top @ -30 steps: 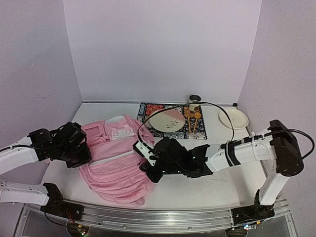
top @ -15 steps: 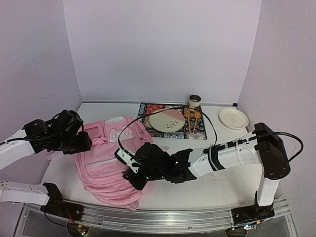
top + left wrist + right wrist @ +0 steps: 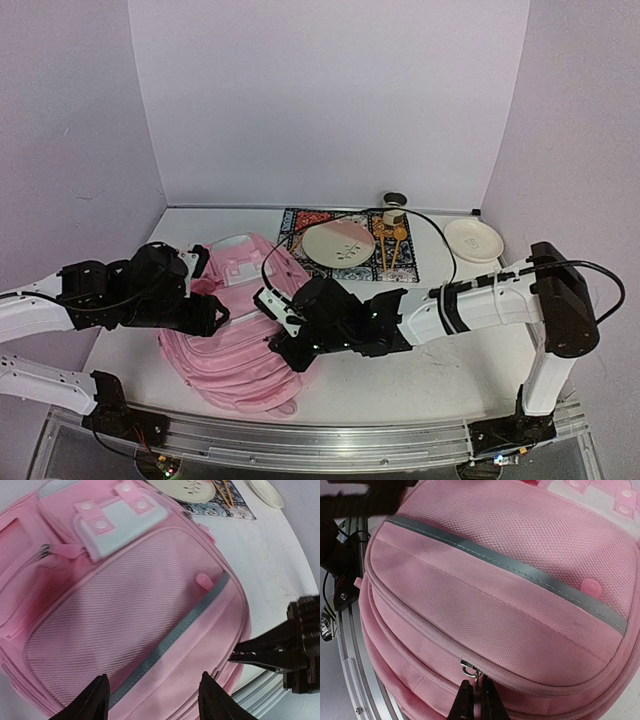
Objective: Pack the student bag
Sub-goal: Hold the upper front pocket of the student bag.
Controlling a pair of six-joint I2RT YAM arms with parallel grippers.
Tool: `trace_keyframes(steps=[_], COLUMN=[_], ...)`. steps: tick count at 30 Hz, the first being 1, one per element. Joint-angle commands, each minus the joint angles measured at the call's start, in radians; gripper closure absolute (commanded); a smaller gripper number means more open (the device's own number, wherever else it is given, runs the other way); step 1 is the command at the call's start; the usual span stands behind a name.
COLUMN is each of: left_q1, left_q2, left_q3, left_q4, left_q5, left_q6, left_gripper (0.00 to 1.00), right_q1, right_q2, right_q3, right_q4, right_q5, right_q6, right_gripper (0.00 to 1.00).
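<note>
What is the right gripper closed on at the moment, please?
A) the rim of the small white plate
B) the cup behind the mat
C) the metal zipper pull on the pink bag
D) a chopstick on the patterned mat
C: in the right wrist view the right gripper has its fingers pressed together on the metal zipper pull at the seam of the student bag, far from the mat, plate and cup.

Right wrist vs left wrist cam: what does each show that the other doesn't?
Right wrist only: the zipper pull pinched in the shut right gripper, on the backpack's outer zip line. Left wrist only: the plate and mat beyond the backpack. Both: the backpack's grey strip and round pink tab.
</note>
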State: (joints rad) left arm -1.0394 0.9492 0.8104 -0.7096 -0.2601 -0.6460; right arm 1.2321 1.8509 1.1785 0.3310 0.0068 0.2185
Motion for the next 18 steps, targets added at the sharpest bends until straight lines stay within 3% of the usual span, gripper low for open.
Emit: trace_keyframes(steps=[1,11,18], left_q1=[-0.109,-0.346,-0.379], left_q2=[0.102,0.279,0.332], left_q3=[0.039,0.087,0.079], left_q4=[0.070,0.079,0.107], left_q5=[-0.129,-0.407,-0.420], left_q6=[0.066,0.183,0.206], left_gripper=[0.38,0.39,0.41], right_q1=[-0.028,-0.029,-0.041], right_q2=[-0.062,-0.061,-0.067], right_q3=[-0.011,-0.002,0.000], right_q4=[-0.038,-0.054,-0.058], right_q5=[0.005,-0.021,-0.029], right_q6=[0.026,0.030,0.035], right_gripper=[1.00,1.00,1.00])
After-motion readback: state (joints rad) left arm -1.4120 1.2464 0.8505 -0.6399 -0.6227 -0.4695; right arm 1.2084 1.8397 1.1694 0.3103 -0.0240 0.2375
